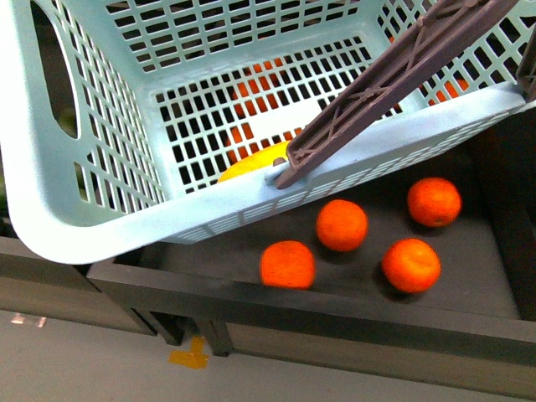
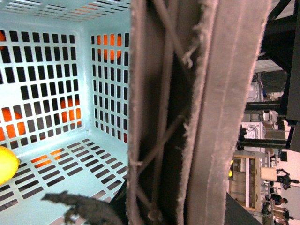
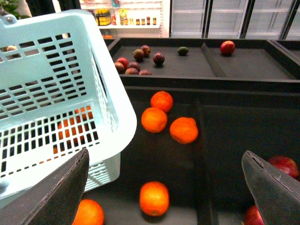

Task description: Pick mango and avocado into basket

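Dark trays (image 3: pixel 253 65) are carrying oranges (image 3: pixel 154 119) under the tilted basket (image 1: pixel 50 209). Mango (image 1: pixel 255 161) is lying inside it; avocado (image 3: pixel 183 50) is sitting in a far tray. Right gripper (image 3: pixel 165 152) is hanging spread, empty; left gripper I cannot tell (handle (image 2: pixel 187 112) blocking). I'm judging avocado smooth, firm, light; pinching across its middle should suit.

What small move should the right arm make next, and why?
Probably reach the right gripper forward toward the dark-green avocado in the tray beyond the oranges. The mango already lies in the basket, so the avocado is what remains, and the right jaws stand open, holding nothing.
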